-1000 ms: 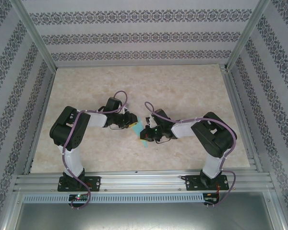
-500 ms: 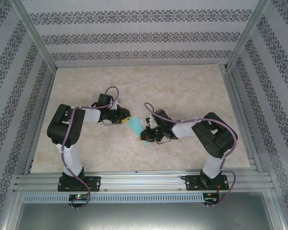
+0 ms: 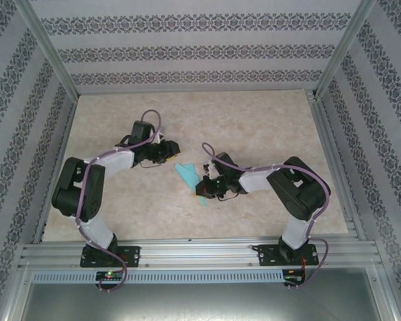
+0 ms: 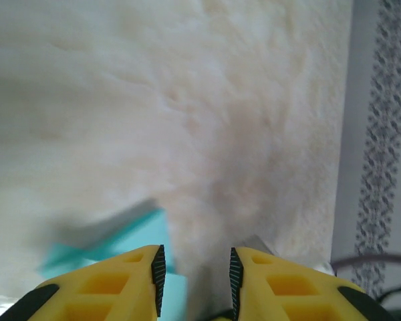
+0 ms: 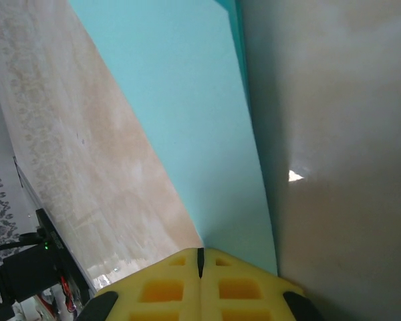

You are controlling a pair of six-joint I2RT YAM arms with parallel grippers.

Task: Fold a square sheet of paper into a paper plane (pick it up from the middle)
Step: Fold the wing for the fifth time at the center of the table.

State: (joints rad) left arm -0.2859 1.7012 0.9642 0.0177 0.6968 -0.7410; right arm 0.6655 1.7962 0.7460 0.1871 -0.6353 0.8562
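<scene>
The left gripper [image 3: 168, 148] has let go and drawn back toward the upper left, jaws spread and empty, while the right gripper [image 3: 202, 190] stays pinched on the part-folded paper [image 3: 187, 174] at mid-frame, probably freeing it for re-gripping.

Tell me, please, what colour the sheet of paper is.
The paper is plain turquoise-teal, clearest in the right wrist view.

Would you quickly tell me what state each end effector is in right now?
Left end effector: open, holding nothing.
Right end effector: closed on the teal paper.
</scene>
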